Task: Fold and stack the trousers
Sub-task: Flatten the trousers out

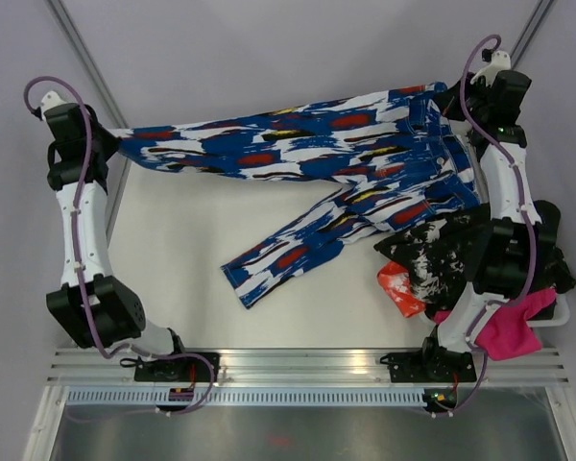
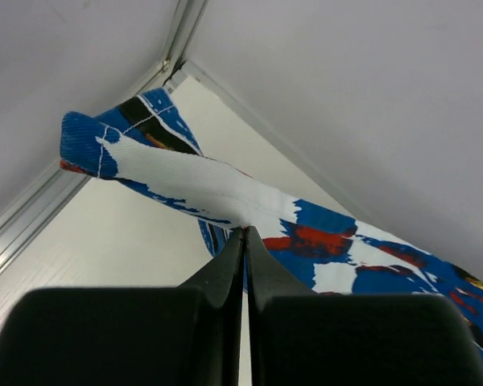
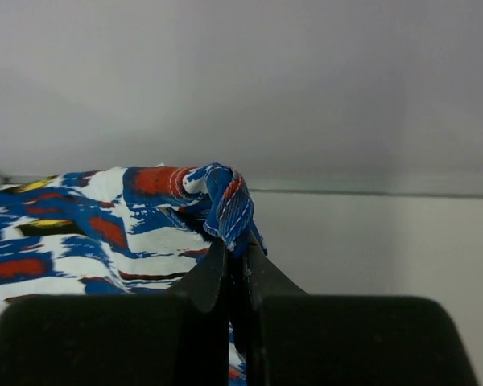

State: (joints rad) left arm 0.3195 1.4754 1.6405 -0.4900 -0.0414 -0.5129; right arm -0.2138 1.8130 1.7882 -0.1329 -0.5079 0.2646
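**Along the far edge of the worktop: trousers held stretched, no fold made**

1. Left pincer [image 2: 245,235]: pressed together, pinching the cuff end of one leg of the trousers [image 1: 317,144]. The hem flap stands just above the tips. This pincer sits at the far left corner of the worktop [image 1: 173,250].

2. Right pincer [image 3: 235,251]: pressed together on a bunched pinch of fabric at the waist end, at the far right corner.

3. Position of the garment: the held leg and waist run between the two pincers along the far edge. They look drawn fairly straight and lifted high off the surface. The other leg [image 1: 298,252] is not gripped. It trails from the seat diagonally toward the middle of the worktop, and its cuff lies flat there, well apart from both pincers.

4. Progress, as judged: early. The trousers are spread at full length and the two legs are not laid together. No crease or fold is visible, and nothing has been stacked. Aligning the legs, folding and placing all remain to be done.

5. Surroundings: a heap of other clothes [image 1: 432,254] occupies the near right corner, just beside the seat of the trousers. Contact between them cannot be confirmed.
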